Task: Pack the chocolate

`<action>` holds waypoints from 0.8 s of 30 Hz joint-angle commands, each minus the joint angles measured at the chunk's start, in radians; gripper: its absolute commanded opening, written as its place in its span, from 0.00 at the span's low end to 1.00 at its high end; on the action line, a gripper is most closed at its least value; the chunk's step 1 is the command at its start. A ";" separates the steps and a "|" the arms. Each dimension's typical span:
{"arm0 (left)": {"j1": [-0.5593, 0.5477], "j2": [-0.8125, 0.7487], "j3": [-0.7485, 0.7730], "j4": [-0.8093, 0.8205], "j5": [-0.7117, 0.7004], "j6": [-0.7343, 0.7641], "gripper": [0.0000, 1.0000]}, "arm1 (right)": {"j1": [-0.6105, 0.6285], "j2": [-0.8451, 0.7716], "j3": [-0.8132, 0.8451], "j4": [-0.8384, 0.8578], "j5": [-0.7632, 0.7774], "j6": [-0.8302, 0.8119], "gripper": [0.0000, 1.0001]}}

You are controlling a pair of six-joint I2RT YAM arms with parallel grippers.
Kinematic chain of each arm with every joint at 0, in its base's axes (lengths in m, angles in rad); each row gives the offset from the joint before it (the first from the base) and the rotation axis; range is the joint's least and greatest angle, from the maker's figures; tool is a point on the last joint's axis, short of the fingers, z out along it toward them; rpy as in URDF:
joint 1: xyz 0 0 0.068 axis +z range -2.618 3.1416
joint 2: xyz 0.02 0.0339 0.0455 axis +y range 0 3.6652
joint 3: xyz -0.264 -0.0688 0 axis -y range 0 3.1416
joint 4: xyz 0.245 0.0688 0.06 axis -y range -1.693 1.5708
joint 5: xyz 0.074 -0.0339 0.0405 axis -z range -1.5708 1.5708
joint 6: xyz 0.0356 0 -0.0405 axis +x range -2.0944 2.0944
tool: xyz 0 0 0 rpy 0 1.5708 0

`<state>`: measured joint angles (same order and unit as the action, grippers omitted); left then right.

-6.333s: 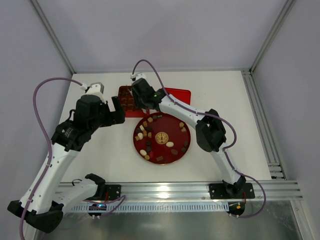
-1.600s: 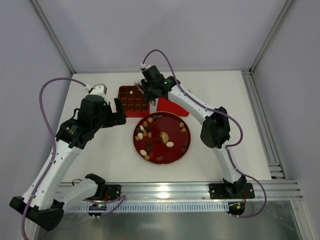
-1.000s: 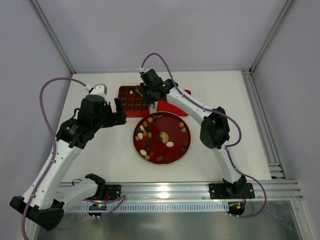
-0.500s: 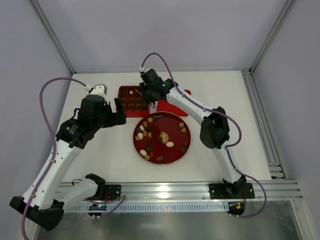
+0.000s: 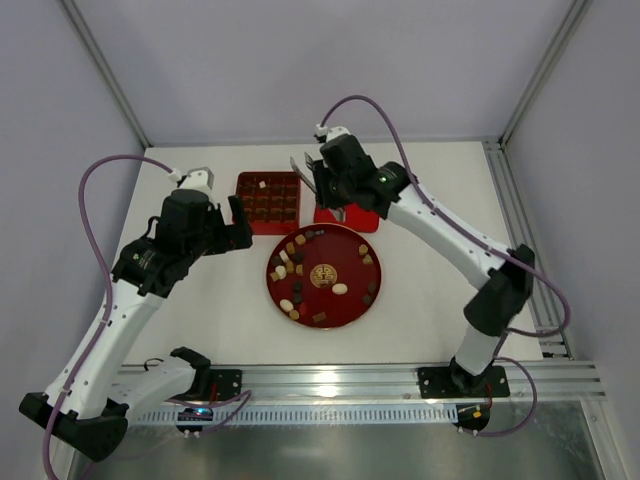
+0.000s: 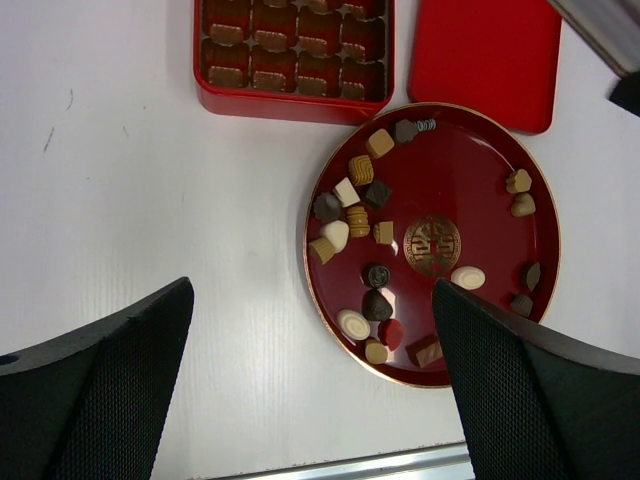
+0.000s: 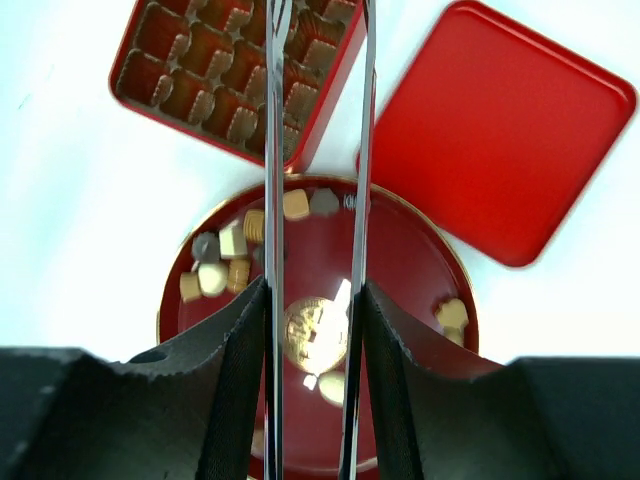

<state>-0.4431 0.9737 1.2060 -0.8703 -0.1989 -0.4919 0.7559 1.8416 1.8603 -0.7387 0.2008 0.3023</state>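
Many chocolate pieces [image 6: 362,276] crowd the plate [image 6: 478,160]; my right end effector [image 7: 318,200], blades apart (nothing between), could nudge neighbours onto the tabletop [image 6: 130,220].

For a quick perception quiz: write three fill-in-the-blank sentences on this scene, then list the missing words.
1. The loose chocolates lie on a round red ____.
2. The gold emblem sits at the plate's ____.
3. The flat red lid lies to the ____ of the compartment box in the left wrist view.

Missing words: plate; centre; right
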 commanded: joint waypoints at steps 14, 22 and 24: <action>0.001 0.006 -0.022 0.074 0.012 -0.024 1.00 | 0.237 -0.645 -0.674 -0.257 -0.014 0.159 0.43; 0.000 0.011 -0.025 0.073 0.012 -0.022 1.00 | 0.258 -0.656 -0.737 -0.272 -0.037 0.150 0.44; 0.001 0.011 -0.025 0.068 0.007 -0.020 1.00 | 0.269 -0.648 -0.740 -0.272 -0.040 0.147 0.45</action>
<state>-0.4427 0.9871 1.1812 -0.8379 -0.1902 -0.5144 1.0077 1.1965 1.1198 -1.0245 0.1719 0.4480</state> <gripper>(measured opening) 0.996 0.446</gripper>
